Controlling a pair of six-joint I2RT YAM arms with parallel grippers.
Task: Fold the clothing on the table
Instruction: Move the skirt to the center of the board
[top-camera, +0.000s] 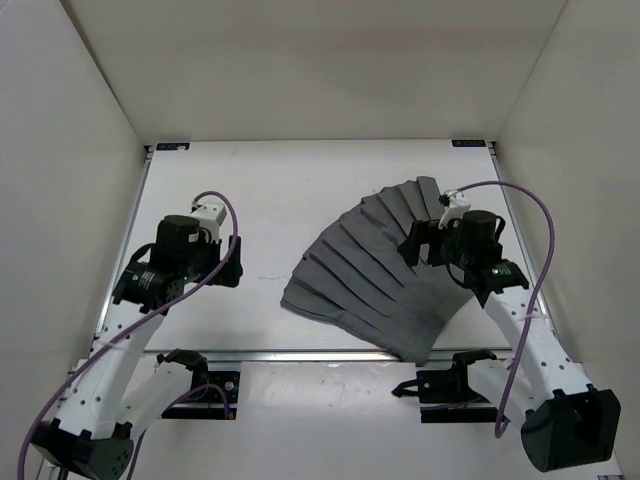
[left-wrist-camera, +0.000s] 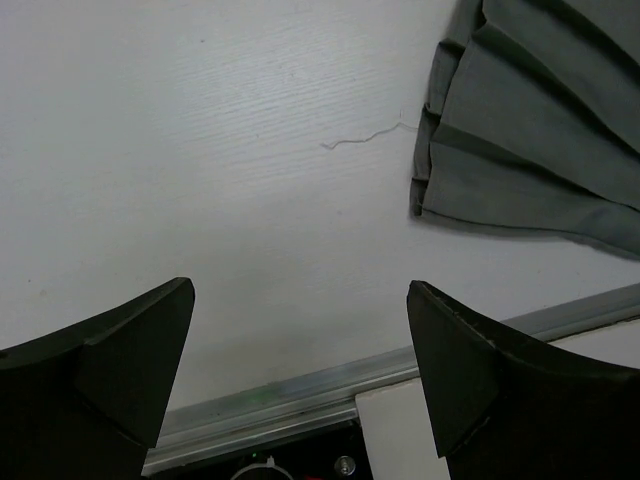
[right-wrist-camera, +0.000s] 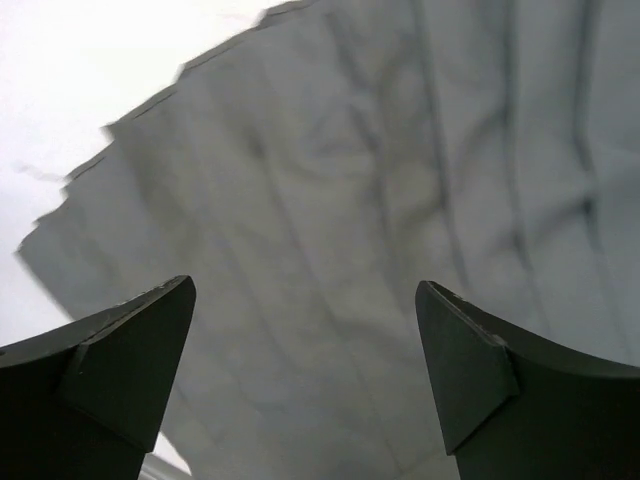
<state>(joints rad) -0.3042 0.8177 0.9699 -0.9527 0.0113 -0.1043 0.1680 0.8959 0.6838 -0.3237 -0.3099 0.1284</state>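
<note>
The bench (top-camera: 250, 190) is a matte white surface, closed in by plain white walls (top-camera: 60, 140) on the left, the right and the far side. A thin metal rail (top-camera: 300, 354) runs along its near edge. The grey pleated skirt (top-camera: 365, 280) lies flat on the right half, spread like a fan, with its narrow end reaching the near rail. A pale thread (left-wrist-camera: 362, 138) lies just beside the skirt's left corner. The left pincer (left-wrist-camera: 300, 290) hangs wide open over bare surface by the near edge and holds nothing. The right pincer (right-wrist-camera: 305, 285) is wide open above the skirt and also holds nothing.
</note>
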